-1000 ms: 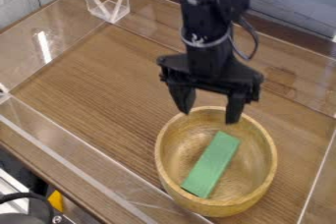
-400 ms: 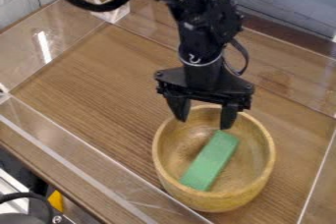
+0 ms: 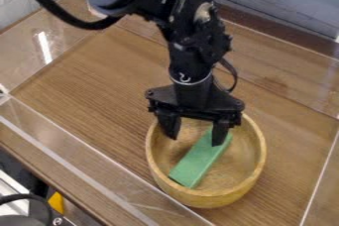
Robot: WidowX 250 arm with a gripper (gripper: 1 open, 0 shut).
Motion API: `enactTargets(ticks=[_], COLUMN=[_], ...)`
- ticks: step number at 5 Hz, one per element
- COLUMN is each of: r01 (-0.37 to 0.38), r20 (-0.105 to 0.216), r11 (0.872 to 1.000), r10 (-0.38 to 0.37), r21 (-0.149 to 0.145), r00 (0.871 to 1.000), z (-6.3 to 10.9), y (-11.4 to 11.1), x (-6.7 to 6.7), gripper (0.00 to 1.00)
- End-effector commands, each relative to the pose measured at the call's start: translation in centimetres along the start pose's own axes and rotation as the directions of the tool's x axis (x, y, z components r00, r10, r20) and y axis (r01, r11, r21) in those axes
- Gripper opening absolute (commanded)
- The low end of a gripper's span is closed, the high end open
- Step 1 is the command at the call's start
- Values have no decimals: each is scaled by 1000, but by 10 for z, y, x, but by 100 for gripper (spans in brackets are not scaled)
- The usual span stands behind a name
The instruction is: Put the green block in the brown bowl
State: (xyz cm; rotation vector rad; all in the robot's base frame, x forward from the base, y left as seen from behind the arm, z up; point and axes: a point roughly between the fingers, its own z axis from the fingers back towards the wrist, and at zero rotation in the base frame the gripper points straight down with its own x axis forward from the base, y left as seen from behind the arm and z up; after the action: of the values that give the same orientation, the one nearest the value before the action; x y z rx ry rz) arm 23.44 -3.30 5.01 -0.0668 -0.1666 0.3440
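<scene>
Block (image 3: 201, 158): green, lying aslant inside the bowl (image 3: 162, 161), one end propped toward the far wall, likely as it came to rest. Bowl: tan wood, on the counter (image 3: 93, 81). Tool (image 3: 195, 127): pointing down over the block's upper end, jaws apart, clamped on nothing. Change from a second ago: tool lower, now dipping within the rim; bowl sits slightly further left.
</scene>
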Motion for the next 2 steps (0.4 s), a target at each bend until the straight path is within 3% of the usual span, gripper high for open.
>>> enactTargets(ticks=[1,2], r01=[-36,-68], r20=[32,32], r11=[999,998], r10=[37,69], r21=[-11,-9], r00=[999,997], z=[-4,-14], y=[0,0], x=[10,14], gripper=[100,100])
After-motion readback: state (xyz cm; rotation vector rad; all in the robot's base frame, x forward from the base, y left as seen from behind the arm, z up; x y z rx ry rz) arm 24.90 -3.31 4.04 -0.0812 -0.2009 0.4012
